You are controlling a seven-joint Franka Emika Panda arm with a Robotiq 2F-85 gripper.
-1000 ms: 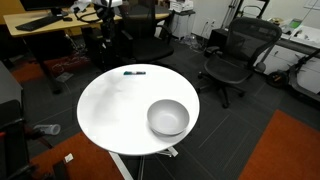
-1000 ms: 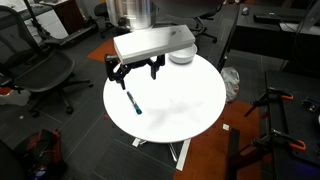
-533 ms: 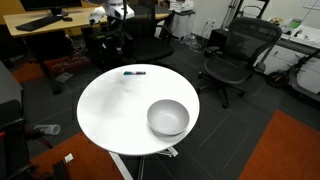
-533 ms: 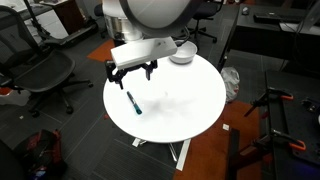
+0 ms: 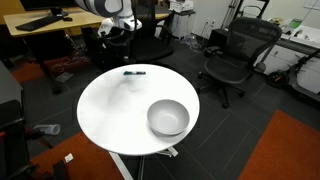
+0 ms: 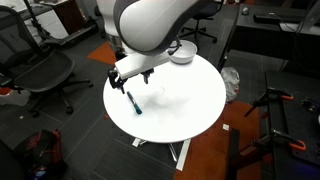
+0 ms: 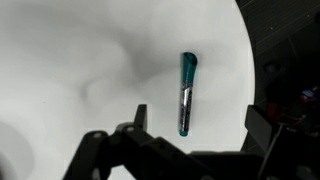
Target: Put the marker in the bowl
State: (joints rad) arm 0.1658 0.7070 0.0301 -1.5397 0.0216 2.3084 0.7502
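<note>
Since the earlier frames the arm has swung lower over the desk [image 6: 190, 105], while marker and bowl lie where they were. At the left in an exterior view, the gripper [image 6: 131, 82] hangs just above the marker [image 6: 132, 102], jaws spread and holding nothing. The wrist view shows the marker lying flat near the desk's edge. To the right, the bowl [image 6: 181, 52] is mostly in view behind the arm. Grasp, carry and drop all remain.

Surface finishes, as seen.
The table top [image 7: 80, 60] is smooth white with a faint sheen; marker [image 7: 186, 95] glossy teal plastic, dark barrel; bowl [image 5: 168, 115] smooth, pale grey; arm shell [image 6: 150, 25] glossy white.
</note>
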